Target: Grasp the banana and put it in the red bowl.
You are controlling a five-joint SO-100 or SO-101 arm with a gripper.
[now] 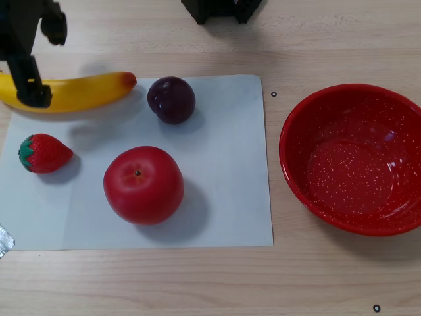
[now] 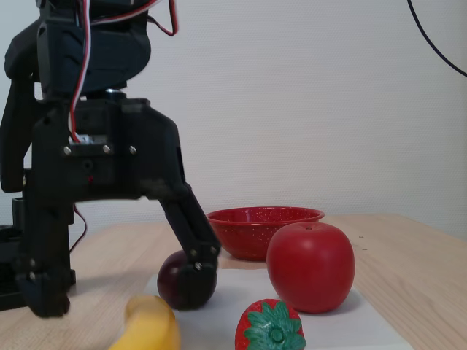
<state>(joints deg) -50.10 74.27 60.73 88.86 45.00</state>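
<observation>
Pincer [image 2: 124, 295] spread astride banana [image 1: 79, 92]; we lower it w/ fingers both sides, then squeeze mid-body.

Plum [image 1: 171, 99] crowds banana [image 1: 79, 92]; red bowl [image 1: 355, 158] stands clear

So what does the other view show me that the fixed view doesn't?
Only the other view shows the banana full length with its orange-red tip, the speckled inside of the red bowl, and the white sheet's outline. Only the fixed view shows the arm's body and the gripper open, straddling the banana. Both show plum, apple and strawberry.
</observation>
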